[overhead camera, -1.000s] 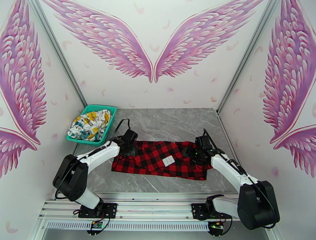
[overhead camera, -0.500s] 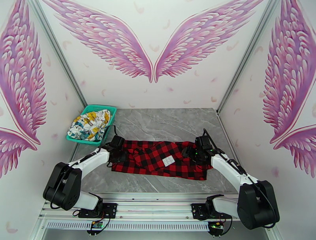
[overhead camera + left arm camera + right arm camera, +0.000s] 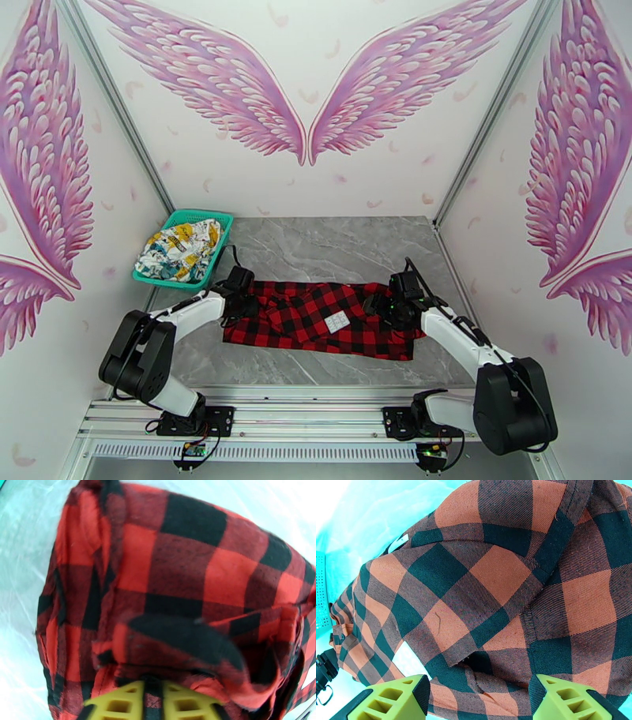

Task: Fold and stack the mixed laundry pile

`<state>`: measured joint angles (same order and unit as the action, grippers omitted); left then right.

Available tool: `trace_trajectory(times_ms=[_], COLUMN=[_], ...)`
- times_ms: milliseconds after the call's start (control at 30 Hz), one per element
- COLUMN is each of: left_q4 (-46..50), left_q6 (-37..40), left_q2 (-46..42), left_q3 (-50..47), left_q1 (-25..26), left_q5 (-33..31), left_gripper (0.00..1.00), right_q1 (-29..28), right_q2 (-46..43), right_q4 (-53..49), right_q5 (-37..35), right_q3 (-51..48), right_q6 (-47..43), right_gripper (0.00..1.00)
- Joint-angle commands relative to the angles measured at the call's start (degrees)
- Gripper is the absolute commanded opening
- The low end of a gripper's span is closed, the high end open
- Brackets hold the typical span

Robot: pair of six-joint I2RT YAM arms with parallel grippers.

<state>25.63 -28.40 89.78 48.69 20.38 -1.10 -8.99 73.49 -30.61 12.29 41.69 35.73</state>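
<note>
**PLAID GARMENT: LEFT END PINCHED, RIGHT END NOT YET TAKEN**

Item 1: red-and-black plaid garment (image 3: pixel 316 320). It lies spread lengthwise across the near middle of the grey table (image 3: pixel 340 245). A white patch (image 3: pixel 337 321) faces up, right of centre.

Item 2: white cartoon-print garment (image 3: pixel 180 249). It is heaped in the teal basket (image 3: pixel 223 237) at the table's far left, close beside the left gripper and well apart from the right one.

Left gripper (image 3: pixel 239 302): low at the plaid garment's left end. In the wrist view its yellow fingers (image 3: pixel 118 705) are pressed together, with a narrow strip of plaid pinched between them (a thin fold, by the look of it). The rest of the cloth runs away from the fingertips.

Right gripper (image 3: pixel 397 306): over the garment's right end. Its fingers (image 3: pixel 391 701) are spread wide. Plaid cloth lies between and beneath them, but no grip is evident.

Step in hand, as judged: securing both ends of the plaid garment for its first fold.

Handling notes, as judged:
- Close the right fingers on a proper edge or seam, not on a loose wrinkle, before anything is raised.
- Lift both ends together and level. A one-sided pull would probably drag the cloth askew and bunch the middle.
- Carry the ends low across the garment and lay edge to edge.
- Let go only once the fabric rests flat.
- Keep the left pinch light on tension, since a thin fold may slip out.
</note>
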Motion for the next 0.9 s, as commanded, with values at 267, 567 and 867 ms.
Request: trace_trajectory(times_ms=[267, 567, 867], left_q4=[10.0, 6.4, 2.1], left_q6=[0.9, 0.5, 1.5], left_q2=[-10.1, -5.9, 2.3], left_q3=[0.3, -0.2, 3.5], left_q1=[1.7, 1.7, 1.2], left_q5=[-4.8, -4.7, -5.7], left_gripper=[0.0, 0.28, 0.41], right_q1=[0.6, 0.6, 0.6], right_q2=[1.0, 1.5, 1.1], right_q4=[0.7, 1.3, 0.8], right_q5=[0.9, 1.3, 1.4], right_q3=[1.2, 1.1, 0.9], right_q6=[-1.2, -1.2, -1.3], right_gripper=[0.72, 0.72, 0.72])
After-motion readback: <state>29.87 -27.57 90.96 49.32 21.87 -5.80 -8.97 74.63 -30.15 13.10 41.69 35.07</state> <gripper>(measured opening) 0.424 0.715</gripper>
